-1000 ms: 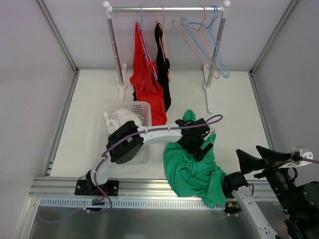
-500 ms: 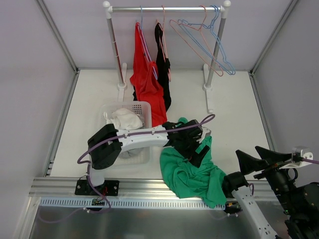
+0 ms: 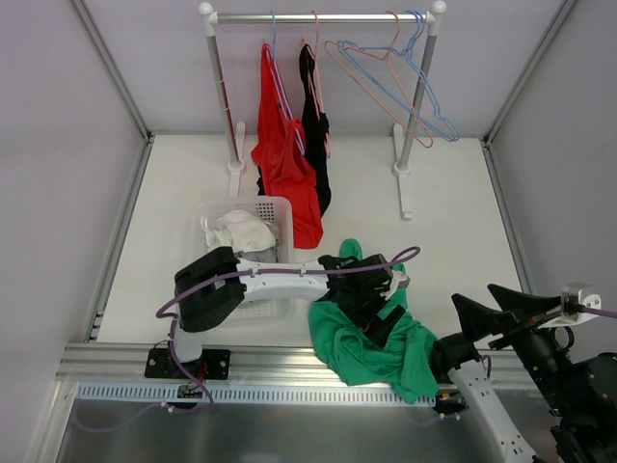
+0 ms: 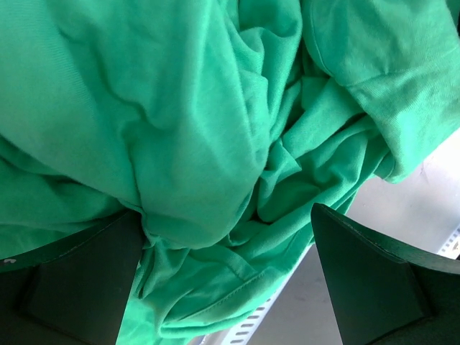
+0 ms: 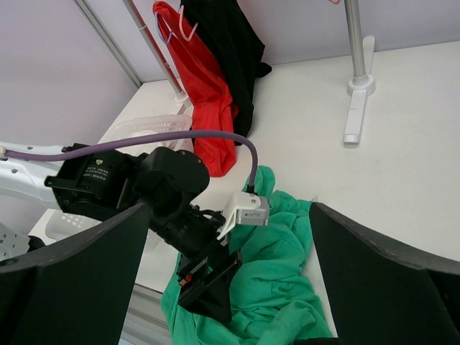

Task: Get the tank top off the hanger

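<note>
Since the green tank top (image 3: 366, 347) lies crumpled low in the centre, off the empty hangers (image 3: 400, 77) at upper right, removal looks done. Left gripper (image 3: 374, 301) hangs wide over it, right gripper (image 3: 490, 307) wide too; next, the left closes on the green top.

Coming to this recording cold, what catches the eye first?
The green garment lies crumpled at the table's near edge, with the left claw open right above it. At the back, a red top and a black top hang side by side on the rail.
</note>
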Controlling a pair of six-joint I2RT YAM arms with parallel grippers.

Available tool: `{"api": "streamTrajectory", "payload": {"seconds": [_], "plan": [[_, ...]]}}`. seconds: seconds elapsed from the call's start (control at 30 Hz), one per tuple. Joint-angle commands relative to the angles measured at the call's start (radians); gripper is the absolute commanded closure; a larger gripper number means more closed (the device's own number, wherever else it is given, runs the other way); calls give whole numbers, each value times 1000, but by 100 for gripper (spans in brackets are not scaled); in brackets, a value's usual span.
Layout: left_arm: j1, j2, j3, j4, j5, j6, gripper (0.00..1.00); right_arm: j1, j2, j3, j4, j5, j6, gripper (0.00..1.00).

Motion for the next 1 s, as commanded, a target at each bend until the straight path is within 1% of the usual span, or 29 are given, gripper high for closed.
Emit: {"api": "streamTrajectory", "payload": {"seconds": [0.0,0.13,0.17,0.23,0.27,0.33,0.37,0.43,0.47,0.5,0.57,0.6,0.67,0.7,0.77,0.83,0.87,0.97], "plan": [[-53,8,-13,30,25,-18,1,-3,2,12,37,-22,11,0],[-100,35,-13,25,-114,-58,1,-5,-3,7,41,-36,17,1],[-120,41,-13,25,-192,-78,1,-5,-6,6,47,-38,20,1],[-146,54,-20,23,-303,-101,1,-5,-9,4,51,-41,22,0],[-169,57,-24,22,-382,-122,3,-5,-12,4,52,-41,22,0],[-186,60,-41,17,-461,-159,11,-5,-15,9,52,-44,25,1],[-194,60,-56,19,-511,-188,29,-5,-18,10,54,-45,25,1],[-195,69,-66,14,-553,-217,55,-3,-23,13,57,-50,30,1],[-197,72,-73,13,-565,-239,76,-4,-26,14,60,-51,31,1],[-197,72,-76,11,-584,-251,81,-3,-29,12,63,-53,33,0],[-199,68,-78,8,-596,-262,96,-4,-34,9,66,-54,39,0],[-199,51,-81,7,-624,-267,100,-5,-35,7,67,-54,40,0],[-199,19,-87,-16,-665,-274,100,-3,-38,7,66,-54,40,1],[-199,-21,-87,-29,-718,-276,100,-4,-40,7,67,-51,42,1],[-197,-69,-75,-84,-775,-268,100,-5,-40,6,69,-50,39,0],[-189,-136,-52,-127,-823,-232,100,-3,-40,4,71,-47,37,1],[-185,-156,-20,-168,-831,-219,100,-4,-38,1,72,-47,37,0],[-160,-234,35,-219,-848,-187,100,-3,-35,-2,78,-45,37,1]]}}
